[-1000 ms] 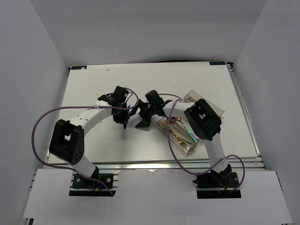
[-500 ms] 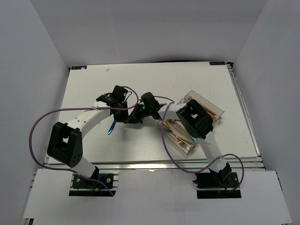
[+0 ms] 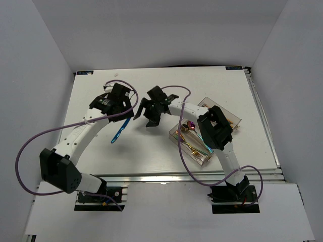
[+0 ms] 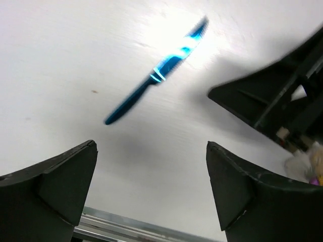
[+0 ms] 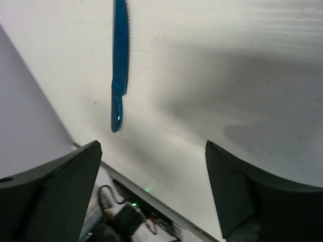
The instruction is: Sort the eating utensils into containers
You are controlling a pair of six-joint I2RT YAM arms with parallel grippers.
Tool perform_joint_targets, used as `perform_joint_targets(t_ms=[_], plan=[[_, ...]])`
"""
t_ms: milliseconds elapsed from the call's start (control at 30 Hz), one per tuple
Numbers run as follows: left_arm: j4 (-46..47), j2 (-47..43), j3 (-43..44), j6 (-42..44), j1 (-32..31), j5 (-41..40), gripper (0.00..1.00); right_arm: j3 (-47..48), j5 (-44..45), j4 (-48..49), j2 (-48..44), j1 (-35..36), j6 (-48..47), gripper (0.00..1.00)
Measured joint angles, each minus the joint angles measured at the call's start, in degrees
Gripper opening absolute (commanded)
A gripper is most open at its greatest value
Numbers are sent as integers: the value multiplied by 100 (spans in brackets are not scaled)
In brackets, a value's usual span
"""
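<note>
Spread and empty, left tool [image 4: 150, 151] and right tool [image 5: 151, 148] hover over the bench, the left one having just released a blue knife [image 4: 156, 75]

This looks like a robotics lab test cell. A white table [image 3: 151, 156] is boxed in by plain white panels [image 3: 45, 91] at 9, 12 and 3 o'clock. At 6 o'clock an aluminium extrusion rail [image 3: 166, 177] edges the table, where the left arm [image 3: 81, 133] and right arm [image 3: 229, 159] are bolted. Loose purple cables [image 3: 18, 164] trail from both.
</note>
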Motion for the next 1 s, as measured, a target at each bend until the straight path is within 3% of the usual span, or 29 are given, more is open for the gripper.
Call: perform_joint_targets(t_ms=[167, 367, 467, 667, 833, 1000], plan=[[-140, -409, 151, -109, 483, -564, 98, 1185, 1023, -1318, -74, 323, -516, 89], [577, 245, -334, 610, 1502, 282, 92, 131, 1685, -1867, -1198, 603, -734, 89], [776, 787, -437, 999, 1528, 726, 82, 197, 1853, -2205, -1733, 590, -1080, 89], [1097, 1145, -804, 1397, 1521, 1263, 80, 350, 1961, -2498, -3095, 533, -1803, 89], [1397, 1316, -1235, 1438, 1521, 1419, 80, -223, 1956, -2588, -4334, 527, -2092, 89], [1692, 1720, -1561, 1403, 1537, 1679, 77, -599, 1961, -2809, -4885, 527, -2214, 89]])
